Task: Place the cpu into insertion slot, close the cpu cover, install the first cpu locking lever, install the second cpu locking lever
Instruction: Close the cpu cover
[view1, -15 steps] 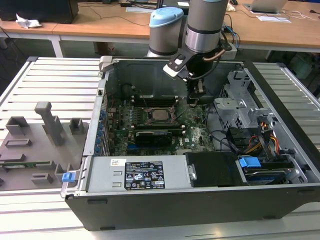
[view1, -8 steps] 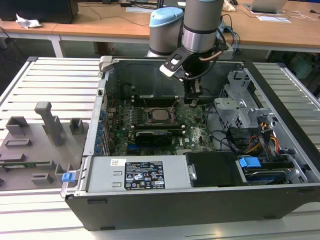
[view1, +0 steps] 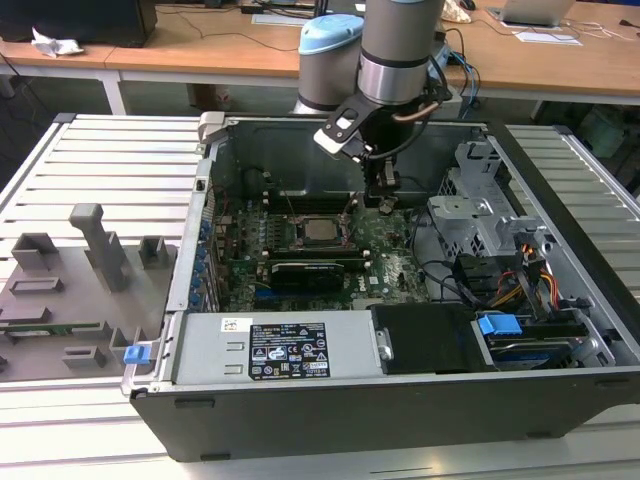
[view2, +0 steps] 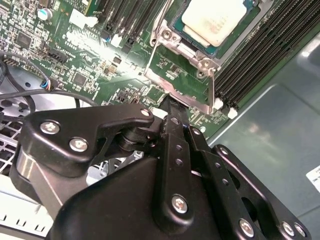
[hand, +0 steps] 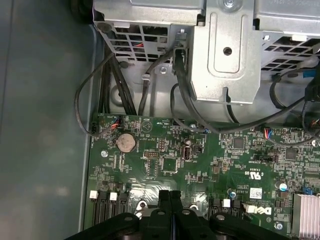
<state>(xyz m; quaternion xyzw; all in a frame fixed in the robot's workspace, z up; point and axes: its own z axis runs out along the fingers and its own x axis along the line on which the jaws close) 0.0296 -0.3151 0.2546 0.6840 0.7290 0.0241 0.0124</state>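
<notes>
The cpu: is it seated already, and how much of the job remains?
Done: the cpu sits in its socket, the cpu cover looks down around it. In hand: the shut gripper is beside a locking lever. Left: I cannot tell whether levers are latched.

Even overhead room light fills the exterior view, leaving the pale slatted table (view1: 110, 160) bright and the inside of the computer case (view1: 330, 400) darker, with soft shadow on the motherboard (view1: 400, 245). In the second wrist view glare washes the cpu (view2: 215, 20) almost white, while the black end effector (view2: 170, 102) shows dull sheen. The first wrist view is dimmer, and the metal drive cage (hand: 230, 50) catches most light.
</notes>
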